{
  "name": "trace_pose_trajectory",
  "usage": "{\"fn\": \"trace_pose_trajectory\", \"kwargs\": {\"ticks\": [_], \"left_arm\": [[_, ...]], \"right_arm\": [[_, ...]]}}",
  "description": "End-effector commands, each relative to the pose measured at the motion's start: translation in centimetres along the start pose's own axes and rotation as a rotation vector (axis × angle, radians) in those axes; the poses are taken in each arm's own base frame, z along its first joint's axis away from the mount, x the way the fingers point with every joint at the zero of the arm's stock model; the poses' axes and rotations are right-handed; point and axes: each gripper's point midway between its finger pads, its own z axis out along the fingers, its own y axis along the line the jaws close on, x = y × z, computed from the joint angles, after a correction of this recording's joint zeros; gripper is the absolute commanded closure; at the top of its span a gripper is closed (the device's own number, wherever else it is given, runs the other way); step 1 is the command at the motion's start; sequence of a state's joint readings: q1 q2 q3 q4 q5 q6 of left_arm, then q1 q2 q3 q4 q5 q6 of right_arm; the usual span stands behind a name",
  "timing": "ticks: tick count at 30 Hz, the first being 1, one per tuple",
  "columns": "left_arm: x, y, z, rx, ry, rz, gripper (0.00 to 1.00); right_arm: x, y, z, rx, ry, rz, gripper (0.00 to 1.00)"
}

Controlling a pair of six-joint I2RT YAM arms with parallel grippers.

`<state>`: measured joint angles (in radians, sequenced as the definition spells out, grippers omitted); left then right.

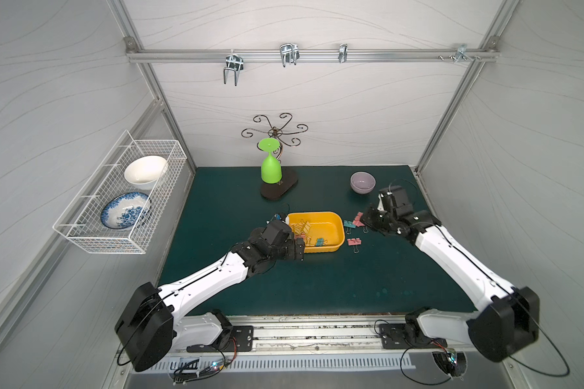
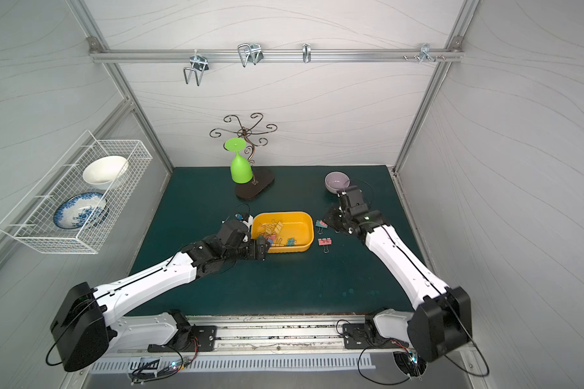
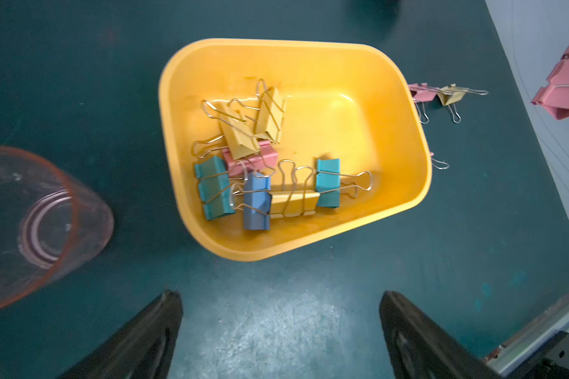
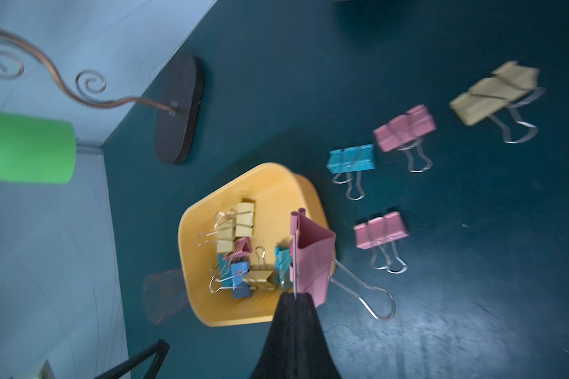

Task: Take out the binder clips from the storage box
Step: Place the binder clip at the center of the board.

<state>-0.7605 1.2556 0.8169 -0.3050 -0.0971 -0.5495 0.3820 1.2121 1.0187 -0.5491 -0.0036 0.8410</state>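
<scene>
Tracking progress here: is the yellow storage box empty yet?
Not empty: the storage box holds several binder clips, clear in the left wrist view; others lie outside on the mat.

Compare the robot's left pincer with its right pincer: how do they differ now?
The left black pincer stands open and empty; the right black pincer is shut on a pink folding binder clip. The left one points at the shallow yellow-orange plastic storage box; the right one hangs beside that box, over the dark green mat. Both are black and tapered.
</scene>
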Motion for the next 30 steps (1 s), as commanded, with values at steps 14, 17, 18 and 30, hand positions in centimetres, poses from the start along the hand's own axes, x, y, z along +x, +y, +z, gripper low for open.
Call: {"fn": "trace_pose_trajectory", "kwargs": {"ticks": [14,17,18,30], "left_arm": [[-1.8,-8.8,2.2,0.079,-0.042,0.228,0.02],[-1.9,-8.7,2.2,0.075,-0.046,0.252,0.02],[-2.0,-8.8,2.1,0.076,-0.048,0.256,0.02],[-1.5,-7.8,1.6,0.053,-0.052,0.261,0.02]], "right_arm": [[3.0,-11.6,4.3,0.148,0.010,0.621,1.00],[2.9,-12.4,5.2,0.168,-0.024,0.686,1.00],[2.9,-12.6,5.3,0.180,-0.033,0.694,1.00],[2.3,-13.3,8.1,0.296,-0.141,0.730,1.00]]}}
